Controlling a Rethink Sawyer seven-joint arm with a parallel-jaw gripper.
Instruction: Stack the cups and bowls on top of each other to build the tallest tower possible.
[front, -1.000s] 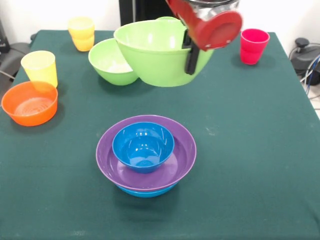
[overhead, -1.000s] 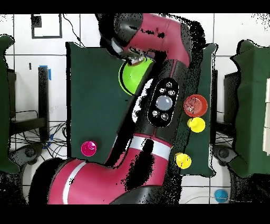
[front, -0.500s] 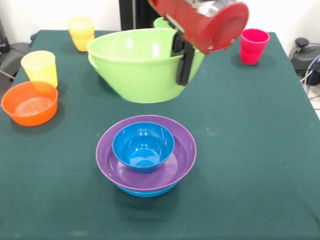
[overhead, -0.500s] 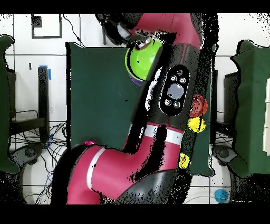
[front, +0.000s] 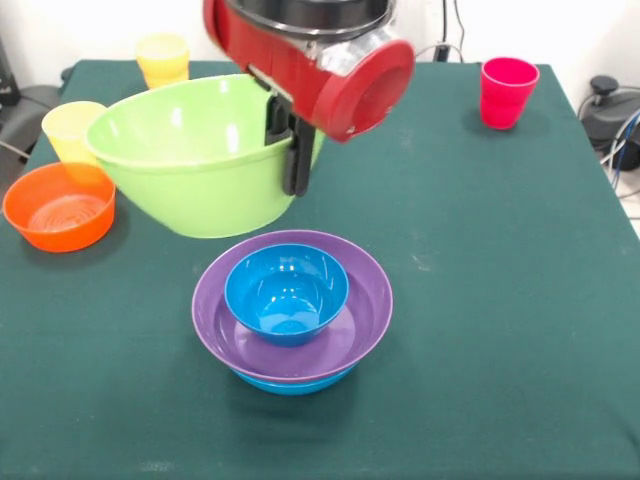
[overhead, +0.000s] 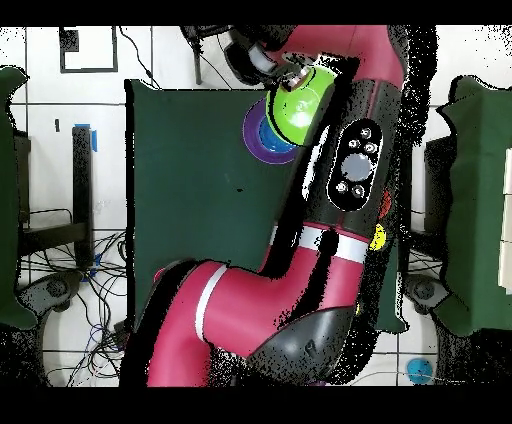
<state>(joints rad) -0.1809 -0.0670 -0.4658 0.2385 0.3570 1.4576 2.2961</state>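
My gripper (front: 288, 150) is shut on the right rim of a large light green bowl (front: 195, 160), which it holds tilted in the air just behind and left of the tower. The tower is a small blue bowl (front: 286, 292) inside a wide purple bowl (front: 365, 315), on a large blue bowl (front: 290, 384). From overhead, the green bowl (overhead: 303, 100) hangs partly over the purple bowl (overhead: 253, 135). An orange bowl (front: 60, 207) sits at the left. A yellow cup (front: 70, 128), an orange-yellow cup (front: 163, 58) and a red cup (front: 507, 90) stand apart.
The red arm (front: 320, 60) reaches over the middle back of the green table (front: 500, 300). The held bowl and the arm hide whatever stands behind them. The orange bowl and the yellow cup are close to the held bowl's left side.
The arm has carried the green bowl forward and to the left in the front view. It now hangs by the tower and covers the other green bowl.
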